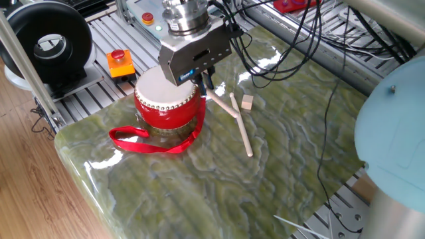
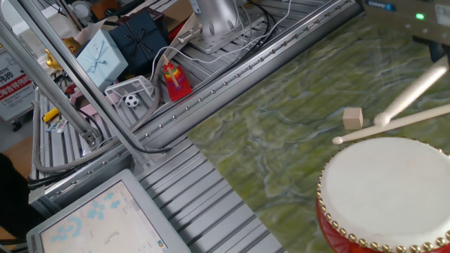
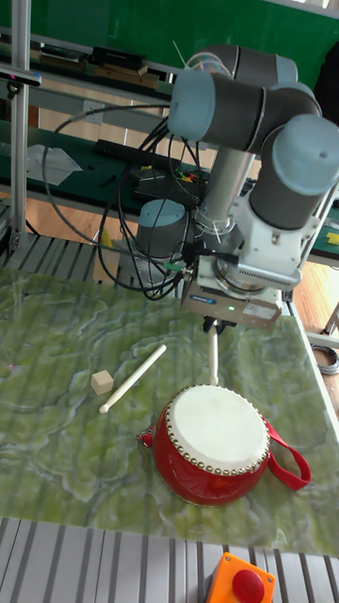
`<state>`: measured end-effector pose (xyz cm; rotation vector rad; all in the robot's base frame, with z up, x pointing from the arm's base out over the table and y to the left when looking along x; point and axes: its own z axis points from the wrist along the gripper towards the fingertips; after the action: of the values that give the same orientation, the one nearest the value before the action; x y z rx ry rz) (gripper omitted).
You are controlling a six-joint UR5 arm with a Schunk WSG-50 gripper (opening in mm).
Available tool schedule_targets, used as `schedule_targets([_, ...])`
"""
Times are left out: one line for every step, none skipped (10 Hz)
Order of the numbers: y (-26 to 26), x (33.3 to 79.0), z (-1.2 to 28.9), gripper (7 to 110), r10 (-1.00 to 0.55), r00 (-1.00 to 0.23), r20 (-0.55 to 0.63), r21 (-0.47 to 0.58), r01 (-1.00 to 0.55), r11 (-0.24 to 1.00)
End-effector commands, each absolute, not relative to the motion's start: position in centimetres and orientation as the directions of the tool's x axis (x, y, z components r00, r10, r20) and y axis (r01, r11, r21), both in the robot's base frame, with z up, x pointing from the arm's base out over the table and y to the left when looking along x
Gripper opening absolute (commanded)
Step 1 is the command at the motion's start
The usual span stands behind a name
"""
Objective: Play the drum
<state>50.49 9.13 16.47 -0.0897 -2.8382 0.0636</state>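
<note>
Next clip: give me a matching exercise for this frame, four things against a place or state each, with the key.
Things:
1. drum
2. held stick
3. spare stick
4. wooden cube

Places or states:
A. lying flat on the table, untouched
B. gripped by the gripper, tip raised off the skin
C. small block beside the spare stick
D. standing on the table with a red ribbon trailing from it

Pairs: 1-D, 2-B, 3-A, 4-C
</note>
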Motion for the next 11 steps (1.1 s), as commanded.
schedule_targets([10.4, 51.1, 14.4, 7, 0.064, -0.935, 0.350, 0.013, 0.073, 0.997])
schedule_targets([10.9, 51.1, 13.4, 7, 0.072, -0.923, 0.379, 0.031, 0.091, 0.995])
schedule_targets([11.2, 51.5, 12.4, 7, 0.078, -0.920, 0.385, 0.041, 0.102, 0.994])
schedule_targets([11.8, 51.2, 11.9, 7, 0.083, -0.908, 0.411, 0.057, 0.116, 0.992])
schedule_targets([12.5, 49.0, 12.9, 7, 0.083, -0.859, 0.505, 0.071, 0.138, 0.988])
schedule_targets([12.8, 47.7, 13.8, 7, 0.089, -0.827, 0.555, 0.066, 0.150, 0.986])
schedule_targets([12.0, 47.6, 14.3, 7, 0.109, -0.834, 0.541, 0.021, 0.143, 0.989])
schedule_targets([11.5, 47.0, 16.0, 7, 0.123, -0.837, 0.533, -0.019, 0.133, 0.991])
schedule_targets([11.8, 45.5, 17.9, 7, 0.129, -0.813, 0.568, -0.030, 0.136, 0.990])
schedule_targets([11.3, 45.6, 18.2, 7, 0.129, -0.832, 0.540, -0.041, 0.127, 0.991])
schedule_targets([10.0, 47.9, 17.4, 7, 0.123, -0.898, 0.422, -0.069, 0.104, 0.992])
